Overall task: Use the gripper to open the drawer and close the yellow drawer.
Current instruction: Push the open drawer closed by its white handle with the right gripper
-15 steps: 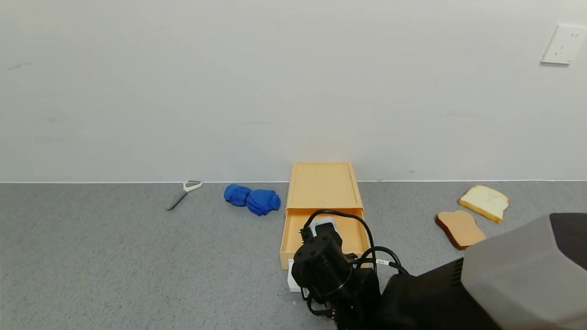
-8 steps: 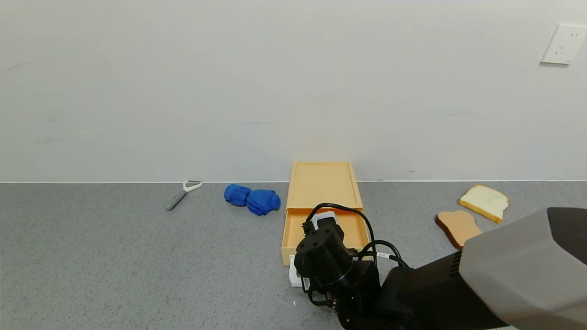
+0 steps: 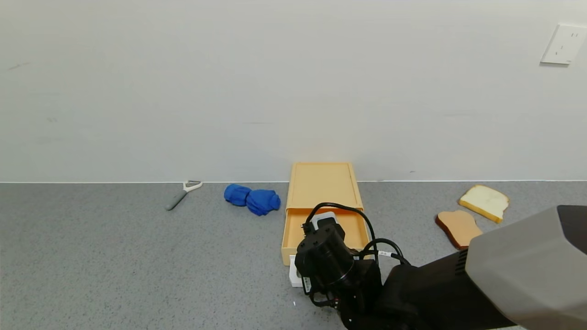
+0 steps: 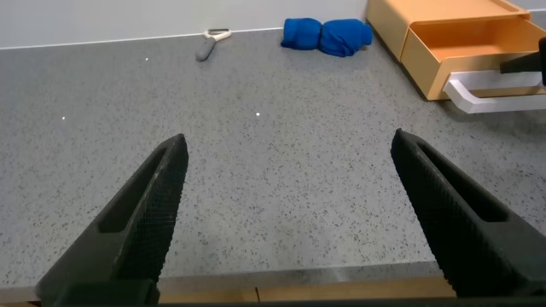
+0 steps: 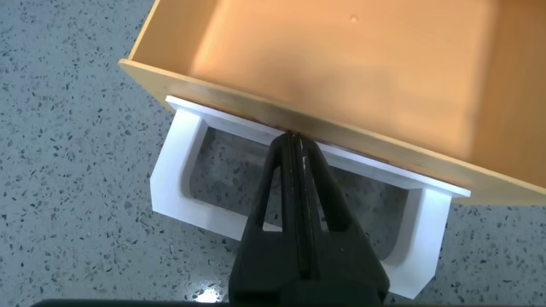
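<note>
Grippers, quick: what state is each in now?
Left gripper: open, empty, above the counter.
Right gripper: shut, tips against the drawer front, inside its handle loop.

The drawer (image 3: 323, 226) sits on the table (image 3: 114, 256) against the wall (image 3: 229, 91), pulled partly out toward the robot. To its left lie a cloth (image 3: 252, 199) and, farther left, a peeler (image 3: 182, 193). Two bread slices (image 3: 474, 213) lie to its right. The right tool (image 5: 294, 149) is in front of the drawer, inside its handle (image 5: 205, 209).

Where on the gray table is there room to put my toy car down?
The biggest bare patch of counter is in front of the peeler and blue cloth, left of the open drawer. A smaller gap lies between the drawer and the bread slices. It is crowded at the drawer front, where the right gripper sits in the white handle.
</note>
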Robot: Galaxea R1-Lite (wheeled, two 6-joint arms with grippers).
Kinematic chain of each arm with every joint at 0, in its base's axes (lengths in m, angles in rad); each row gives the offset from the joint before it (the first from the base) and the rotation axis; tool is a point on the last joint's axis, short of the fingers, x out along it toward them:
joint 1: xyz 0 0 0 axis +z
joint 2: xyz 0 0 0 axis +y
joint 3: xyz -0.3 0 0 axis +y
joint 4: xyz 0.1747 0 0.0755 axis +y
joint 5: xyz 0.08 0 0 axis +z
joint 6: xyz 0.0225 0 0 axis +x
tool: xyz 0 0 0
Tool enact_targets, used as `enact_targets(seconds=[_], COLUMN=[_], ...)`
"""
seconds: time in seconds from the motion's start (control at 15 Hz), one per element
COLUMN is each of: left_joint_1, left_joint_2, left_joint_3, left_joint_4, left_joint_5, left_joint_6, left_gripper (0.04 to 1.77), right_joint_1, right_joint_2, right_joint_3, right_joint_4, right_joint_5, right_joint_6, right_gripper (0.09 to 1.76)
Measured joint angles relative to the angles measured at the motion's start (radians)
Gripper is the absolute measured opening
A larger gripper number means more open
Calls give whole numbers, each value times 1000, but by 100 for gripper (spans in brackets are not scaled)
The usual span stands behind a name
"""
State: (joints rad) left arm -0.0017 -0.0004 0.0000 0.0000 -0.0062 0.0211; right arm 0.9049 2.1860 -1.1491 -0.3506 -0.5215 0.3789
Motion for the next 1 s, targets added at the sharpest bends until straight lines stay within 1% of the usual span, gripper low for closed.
enact_targets(seconds=[0.53, 1.0], left_joint_1=[0, 0], left_joint_2=[0, 0], left_joint_3=[0, 0], left_joint_4=[0, 0], left_joint_5=[0, -1], left_joint_6=[0, 0], left_gripper=[172, 172], right_joint_1=[-17, -54], right_joint_2=[-7, 0], right_joint_3=[-8, -27], right_joint_4=[19, 36], right_joint_5=[0, 9], right_joint_6=[-1, -4], right_gripper=[12, 12])
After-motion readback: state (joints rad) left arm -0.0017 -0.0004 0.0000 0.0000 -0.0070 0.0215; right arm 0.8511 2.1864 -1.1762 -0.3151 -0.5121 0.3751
